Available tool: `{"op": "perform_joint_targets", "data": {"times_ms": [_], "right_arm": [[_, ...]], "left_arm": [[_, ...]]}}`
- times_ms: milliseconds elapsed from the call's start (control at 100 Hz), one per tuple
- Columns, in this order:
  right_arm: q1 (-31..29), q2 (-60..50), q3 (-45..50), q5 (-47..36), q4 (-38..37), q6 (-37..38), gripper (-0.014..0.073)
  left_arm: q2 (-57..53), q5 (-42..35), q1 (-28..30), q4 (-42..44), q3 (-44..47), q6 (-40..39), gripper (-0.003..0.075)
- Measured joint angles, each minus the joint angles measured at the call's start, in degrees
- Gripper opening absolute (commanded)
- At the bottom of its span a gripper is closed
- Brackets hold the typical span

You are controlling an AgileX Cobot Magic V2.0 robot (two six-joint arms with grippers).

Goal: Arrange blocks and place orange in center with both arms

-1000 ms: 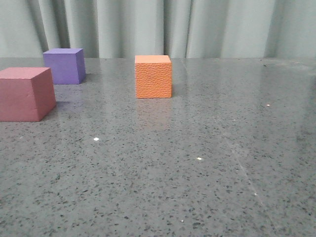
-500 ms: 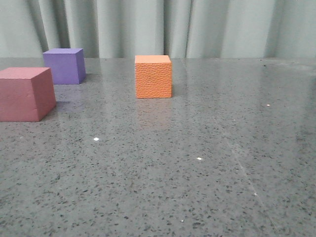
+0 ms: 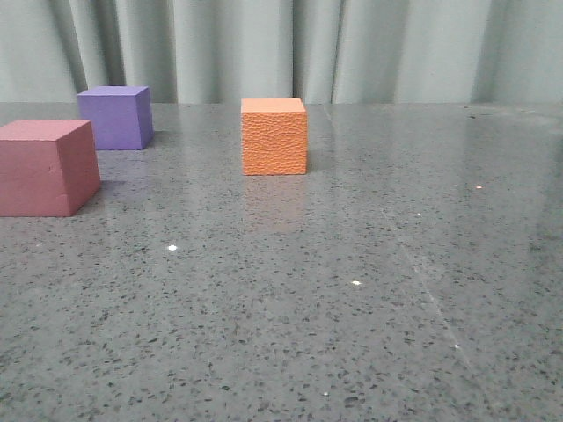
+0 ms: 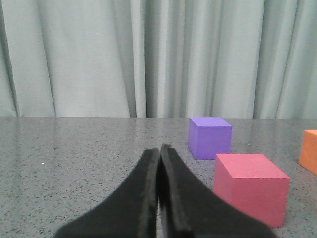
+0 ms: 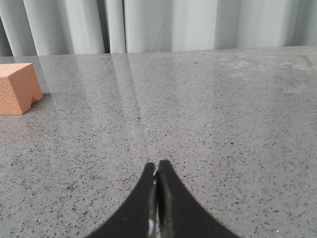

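On the table (image 3: 369, 334), orange cube (image 3: 274, 136) stands apart from both closed tools

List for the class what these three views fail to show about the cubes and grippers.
- Pink-red cube: front view's left edge cuts it.
- Orange cube: cut by the frame edge in both wrist views.
- Left gripper and right gripper: absent from the front view.
- Purple cube: rear faces hidden.

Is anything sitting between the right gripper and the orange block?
Nothing visible does. In the right wrist view only bare table lies between the shut right gripper and the orange block; the purple and pink blocks are not in that view.
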Motion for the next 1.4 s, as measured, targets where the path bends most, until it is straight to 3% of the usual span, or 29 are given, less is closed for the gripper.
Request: {"op": "perform_joint_targets", "data": {"times_ms": [230, 390, 780, 980, 1180, 1300, 1400], "right_arm": [[0.0, 0.0, 0.0, 0.0, 0.0, 0.0, -0.0067], [0.0, 0.0, 0.0, 0.0, 0.0, 0.0, -0.0067], [0.0, 0.0, 0.0, 0.0, 0.0, 0.0, -0.0067], [0.0, 0.0, 0.0, 0.0, 0.0, 0.0, -0.0067], [0.0, 0.0, 0.0, 0.0, 0.0, 0.0, -0.0067], [0.0, 0.0, 0.0, 0.0, 0.0, 0.0, -0.0067], [0.0, 0.0, 0.0, 0.0, 0.0, 0.0, -0.0067]], "left_arm": [[0.0, 0.7, 0.0, -2.5, -0.7, 0.0, -0.0013], [1.4, 11.8, 0.0, -6.0, -8.6, 0.0, -0.0013], [28.8, 39.7, 0.0, -12.0, -38.3, 0.1, -0.0013], [39.8, 45.5, 0.0, -12.0, -47.1, 0.2, -0.0013], [45.2, 46.3, 0.0, -11.1, -48.6, 0.2, -0.0005], [46.3, 46.7, 0.0, -9.9, -48.6, 0.5, 0.0099], [46.3, 46.8, 0.0, -9.6, -48.6, 2.9, 0.0331]]}}
